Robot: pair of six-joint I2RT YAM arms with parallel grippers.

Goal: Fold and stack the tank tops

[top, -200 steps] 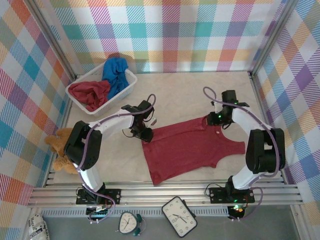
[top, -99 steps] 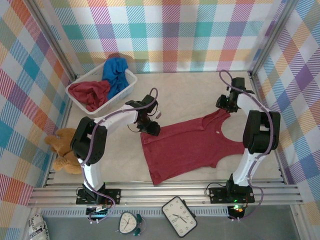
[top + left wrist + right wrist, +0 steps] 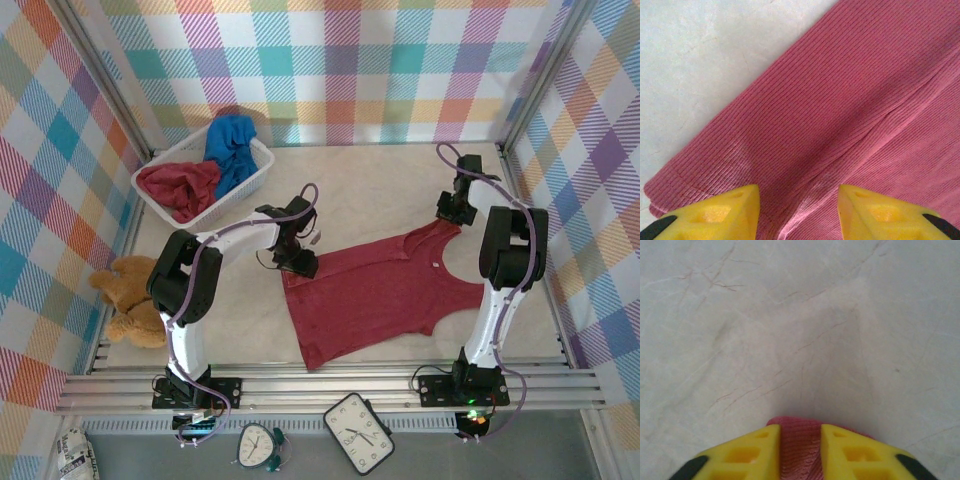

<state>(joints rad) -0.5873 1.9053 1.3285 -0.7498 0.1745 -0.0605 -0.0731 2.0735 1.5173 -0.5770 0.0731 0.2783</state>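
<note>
Three tank tops counted in all. Spread flat near the middle of the pale table (image 3: 400, 180): one dark red tank top (image 3: 375, 300), hem end to the left, scooped neck and straps to the right. Heaped in the single white mesh basket (image 3: 245, 185) at the far left corner: a second dark red tank top (image 3: 178, 188) and one blue tank top (image 3: 230, 148), touching each other.

Two arms at work, one at each end of the spread garment. Over the far hem corner: left gripper (image 3: 300, 262) (image 3: 799, 212), released, yellow fingertips (image 3: 720, 212) standing apart with ribbed cloth lying flat beneath and between them. At the far shoulder strap: right gripper (image 3: 452, 212) (image 3: 800, 455), closing on the dark red tank top, a bunched strip of red cloth between its two yellow fingertips (image 3: 747, 452), not yet pinched, bare table ahead.

Slumped by the table's left edge: one brown teddy bear (image 3: 125, 305). Below the arm bases, in front of the rail: two clocks, one small alarm clock (image 3: 262, 447) and one larger square-faced clock (image 3: 358, 432). All around, plaid-patterned walls (image 3: 340, 60).
</note>
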